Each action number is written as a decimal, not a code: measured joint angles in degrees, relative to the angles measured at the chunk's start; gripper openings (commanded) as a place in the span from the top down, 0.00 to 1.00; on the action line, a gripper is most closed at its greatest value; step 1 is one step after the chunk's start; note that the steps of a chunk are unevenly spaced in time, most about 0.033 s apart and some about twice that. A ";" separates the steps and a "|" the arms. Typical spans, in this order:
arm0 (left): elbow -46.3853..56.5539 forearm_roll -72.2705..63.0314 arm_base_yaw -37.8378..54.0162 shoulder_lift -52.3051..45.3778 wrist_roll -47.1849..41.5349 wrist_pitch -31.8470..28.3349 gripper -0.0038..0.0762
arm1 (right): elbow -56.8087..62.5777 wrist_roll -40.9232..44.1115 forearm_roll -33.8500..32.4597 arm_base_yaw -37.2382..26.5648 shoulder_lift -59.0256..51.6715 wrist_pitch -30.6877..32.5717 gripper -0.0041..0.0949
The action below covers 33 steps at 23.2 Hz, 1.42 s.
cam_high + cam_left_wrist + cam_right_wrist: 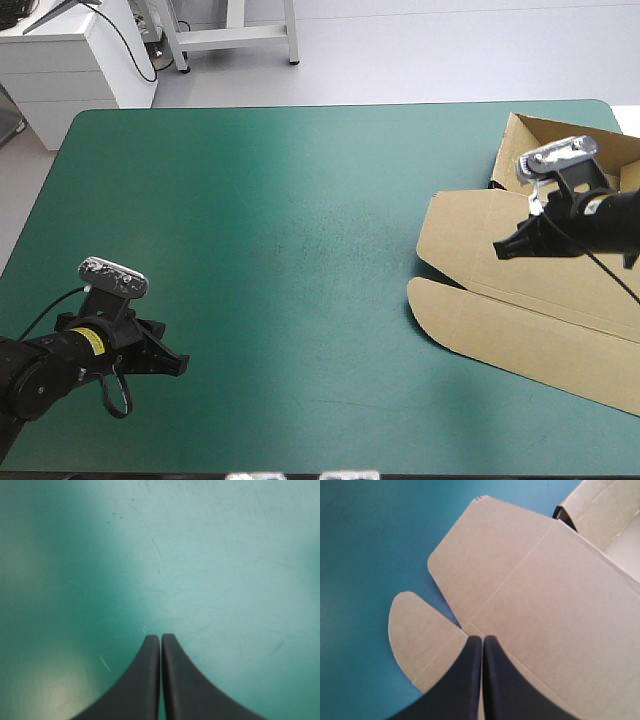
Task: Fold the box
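1. Fingers of the left gripper are pressed together in one pointed arch, gripping nothing, over bare teal-green cover near the table's near-left corner.
2. A yellow band rings that arm's wrist; any writing on it is too small to read.
3. Well apart, on the table's right side, lies the brown box, its broad lid panel flat, with a rounded flap toward the near edge.
4. The right gripper is over that panel, its black fingers closed tip to tip with no board between them, beside the crease where the rounded flap joins.
5. Farthest, near the far-right corner, the box's walls stand raised.
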 measured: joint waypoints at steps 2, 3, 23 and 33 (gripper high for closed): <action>0.05 0.00 0.00 0.00 0.00 0.28 0.96 | 3.34 -0.09 0.80 0.00 -3.66 -0.20 0.98; 0.04 0.00 0.00 -0.12 0.00 0.59 0.96 | 4.97 -0.34 1.13 0.00 -5.04 -0.18 0.98; 14.27 -1.89 0.00 -16.30 0.05 -0.87 0.96 | 41.18 -2.64 4.10 0.00 -41.51 -4.89 0.98; 18.92 -4.71 0.00 -16.65 0.62 -3.10 0.96 | 48.51 -2.81 4.30 0.00 -54.77 -6.89 0.98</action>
